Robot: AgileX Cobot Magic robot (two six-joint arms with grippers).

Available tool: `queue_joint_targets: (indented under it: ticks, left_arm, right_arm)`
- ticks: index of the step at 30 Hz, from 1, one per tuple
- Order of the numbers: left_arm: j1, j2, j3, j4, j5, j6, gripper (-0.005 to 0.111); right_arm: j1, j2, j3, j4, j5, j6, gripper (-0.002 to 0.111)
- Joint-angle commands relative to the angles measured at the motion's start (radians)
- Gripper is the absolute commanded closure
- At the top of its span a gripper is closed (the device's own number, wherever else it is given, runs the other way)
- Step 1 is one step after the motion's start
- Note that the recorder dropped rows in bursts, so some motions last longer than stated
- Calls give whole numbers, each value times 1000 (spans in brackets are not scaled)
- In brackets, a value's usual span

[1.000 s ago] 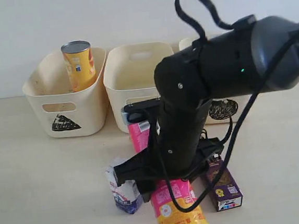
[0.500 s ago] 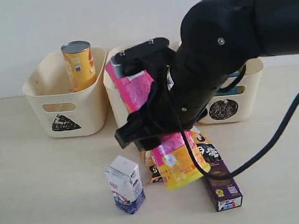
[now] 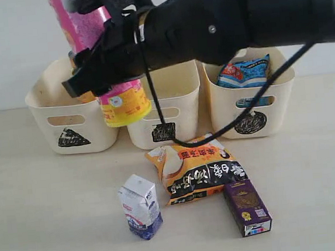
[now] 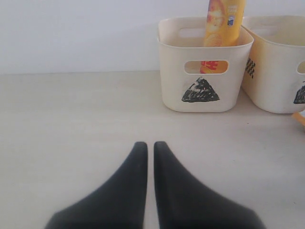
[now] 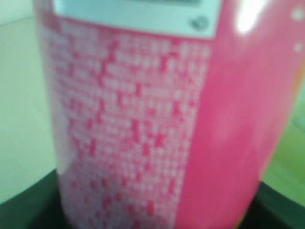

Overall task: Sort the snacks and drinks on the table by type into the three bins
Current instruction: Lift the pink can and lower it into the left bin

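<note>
Clamped in the right gripper (image 3: 106,63): a tall pink-magenta cardboard chip tube (image 3: 123,100), held high above the pale table (image 3: 45,201) and, in the exterior view, crossing the adjoining rims of the cream plastic bin scribbled with a black triangle (image 3: 49,112) and its twin marked with a square (image 3: 178,83). Long axis near upright, yellow end down, top leaning toward the triangle side. Small white print on the pink side, too blurred to read. Large white Chinese characters on the crinkly orange-black bag (image 3: 198,170), lying flat on the table. Standing in the triangle bin, a yellow-orange tube (image 4: 224,14). Left gripper (image 4: 149,145) low over bare table, fingers pressed nearly together on nothing.
</note>
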Motion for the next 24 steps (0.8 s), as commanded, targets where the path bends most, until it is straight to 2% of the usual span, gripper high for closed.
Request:
queue_joint_targets:
  ticks: [1, 10, 24]
  left_arm:
    - [3, -3, 3, -3, -8, 3, 103]
    - [3, -3, 3, -3, -6, 3, 103]
    - [3, -3, 3, -3, -6, 3, 103]
  right_arm:
    - [0, 99, -87, -11, -144, -14, 108]
    - [0, 359, -404, -11, -206, -12, 108]
    - [-1, 781, -874, -3, -505, 23, 108]
